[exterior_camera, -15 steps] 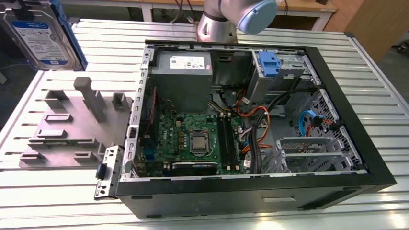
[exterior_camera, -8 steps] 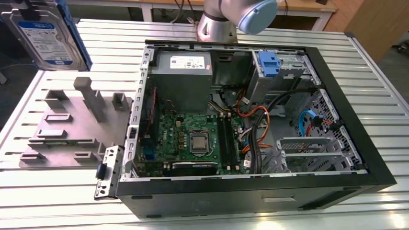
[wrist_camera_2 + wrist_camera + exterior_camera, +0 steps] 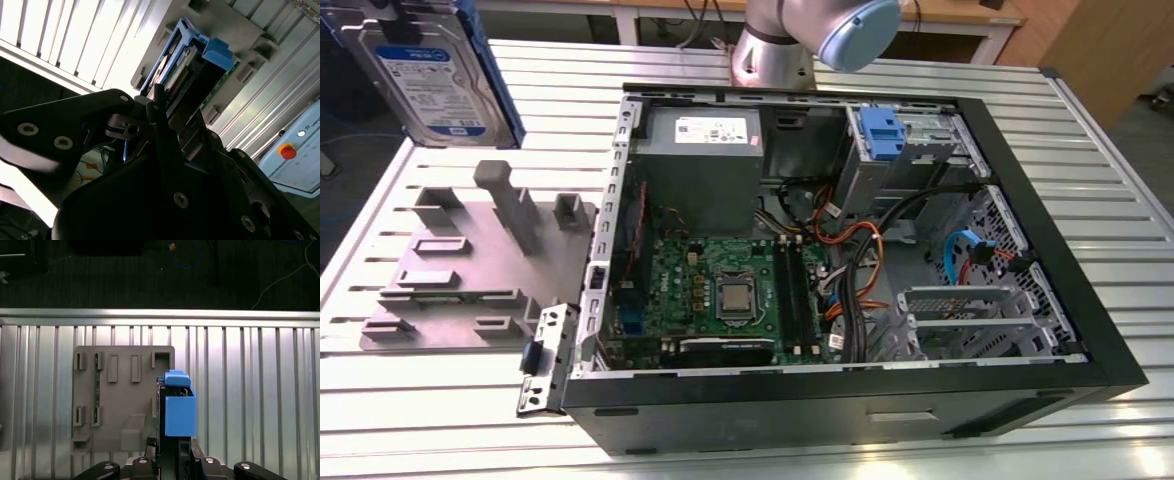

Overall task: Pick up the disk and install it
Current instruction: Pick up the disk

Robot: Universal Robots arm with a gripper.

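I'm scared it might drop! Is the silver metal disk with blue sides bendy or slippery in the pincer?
Probably stiff: the flat silver-grey metal disk with blue plastic side rails hangs straight, without sagging. Likely heavy for its size, being mostly metal. Its smooth faces might slip, but the black pincer clamps it.

The raised end effector (image 3: 175,456) points downward, jaws clamped on the disk (image 3: 180,416).
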